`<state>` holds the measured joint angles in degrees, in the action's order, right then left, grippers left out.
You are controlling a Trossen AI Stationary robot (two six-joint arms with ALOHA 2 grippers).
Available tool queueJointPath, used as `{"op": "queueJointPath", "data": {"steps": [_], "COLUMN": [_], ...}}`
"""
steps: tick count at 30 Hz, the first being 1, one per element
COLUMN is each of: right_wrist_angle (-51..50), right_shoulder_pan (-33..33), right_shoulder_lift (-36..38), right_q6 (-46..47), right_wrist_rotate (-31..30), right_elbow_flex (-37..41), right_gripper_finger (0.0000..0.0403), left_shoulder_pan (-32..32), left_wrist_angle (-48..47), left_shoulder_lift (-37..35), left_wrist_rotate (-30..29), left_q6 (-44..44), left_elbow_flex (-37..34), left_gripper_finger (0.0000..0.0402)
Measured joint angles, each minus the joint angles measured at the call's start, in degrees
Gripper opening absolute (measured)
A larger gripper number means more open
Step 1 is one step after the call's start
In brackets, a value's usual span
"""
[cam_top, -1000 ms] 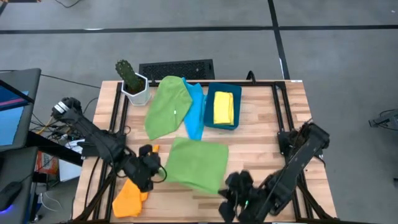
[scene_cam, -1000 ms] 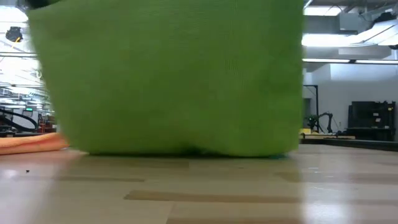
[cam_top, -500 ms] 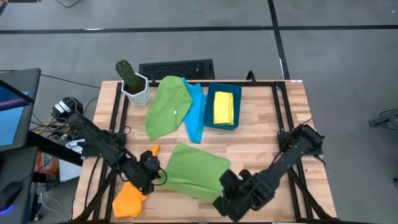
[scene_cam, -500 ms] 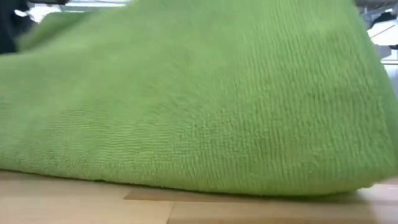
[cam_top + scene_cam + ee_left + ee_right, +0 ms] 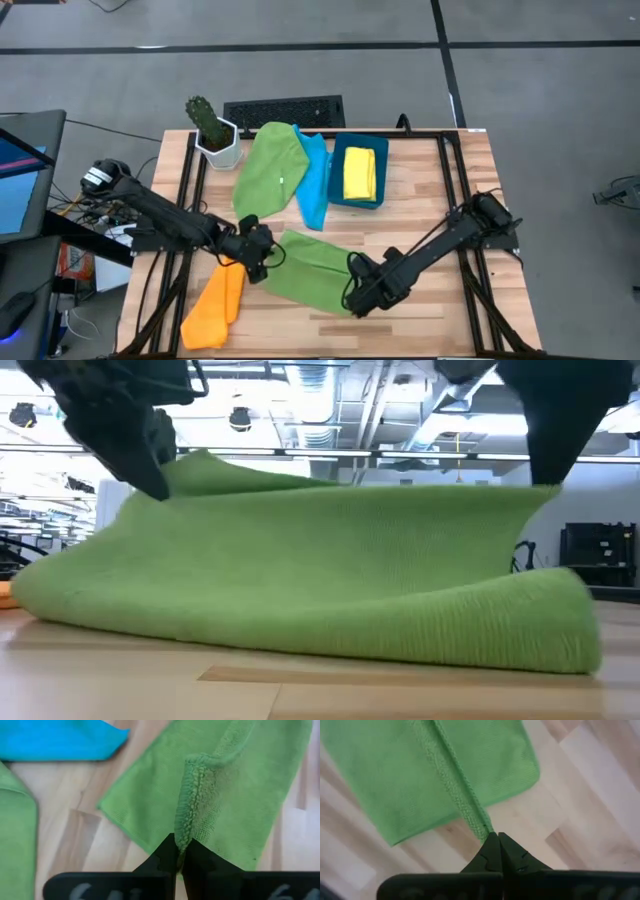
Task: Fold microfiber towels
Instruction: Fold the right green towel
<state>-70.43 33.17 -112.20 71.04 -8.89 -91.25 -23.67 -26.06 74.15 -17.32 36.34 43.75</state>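
Wooden table (image 5: 420,210) with a dark frame, both arms reaching in over its near half. Green towel (image 5: 305,268) being worked lies near-centre on the table, doubled over, one layer lifted off the wood and draped between the two grippers; low view shows it sagging in the middle and resting on the table along its front edge. Left gripper (image 5: 257,247) at the towel's left end, fingers pinched together on the towel's hem, seam running straight into the fingertips in the left wrist view (image 5: 178,851). Right gripper (image 5: 360,297) at the towel's right end, fingers also clamped tight on a corner seam of the same towel (image 5: 492,837). Second green towel (image 5: 268,170) spread loose at the back of the table, overlapping a light blue towel (image 5: 315,185) just beside it. Orange towel (image 5: 212,310) at the near left corner, crumpled, just beside the left gripper. Dark blue bin (image 5: 357,190) back centre, touching the blue towel, with a folded yellow towel (image 5: 358,172) inside. Potted cactus (image 5: 210,128) in a white pot at back left. Black keyboard (image 5: 284,110) beyond the far edge.
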Motion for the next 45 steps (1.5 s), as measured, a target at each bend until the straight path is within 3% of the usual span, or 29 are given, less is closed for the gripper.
{"op": "queueJointPath", "data": {"steps": [10,16,24,32,45], "right_wrist_angle": [2.7,3.1,5.6,4.3,7.8], "right_shoulder_pan": [1.5,5.0,7.2,4.7,1.7], "right_shoulder_lift": [0.7,1.0,1.0,0.7,0.7], "right_q6": [0.7,4.5,9.4,8.5,5.2], "right_wrist_rotate": [3.9,4.7,4.2,4.5,7.3], "right_elbow_flex": [-0.5,-6.7,-8.3,-6.1,-1.1], "right_gripper_finger": [0.0003,0.0003,0.0003,0.0003,0.0003], "left_shoulder_pan": [2.4,0.7,-1.8,-1.8,-0.2], "left_wrist_angle": [2.4,4.1,3.8,2.8,4.1], "left_shoulder_lift": [0.0,0.0,0.0,0.0,7.6], "left_wrist_rotate": [4.2,12.7,11.9,5.2,5.8], "left_q6": [1.1,6.9,10.9,7.3,4.7], "left_elbow_flex": [0.0,0.0,0.0,0.0,-0.1], "left_gripper_finger": [0.0007,0.0005,0.0002,0.0002,0.0002]}}
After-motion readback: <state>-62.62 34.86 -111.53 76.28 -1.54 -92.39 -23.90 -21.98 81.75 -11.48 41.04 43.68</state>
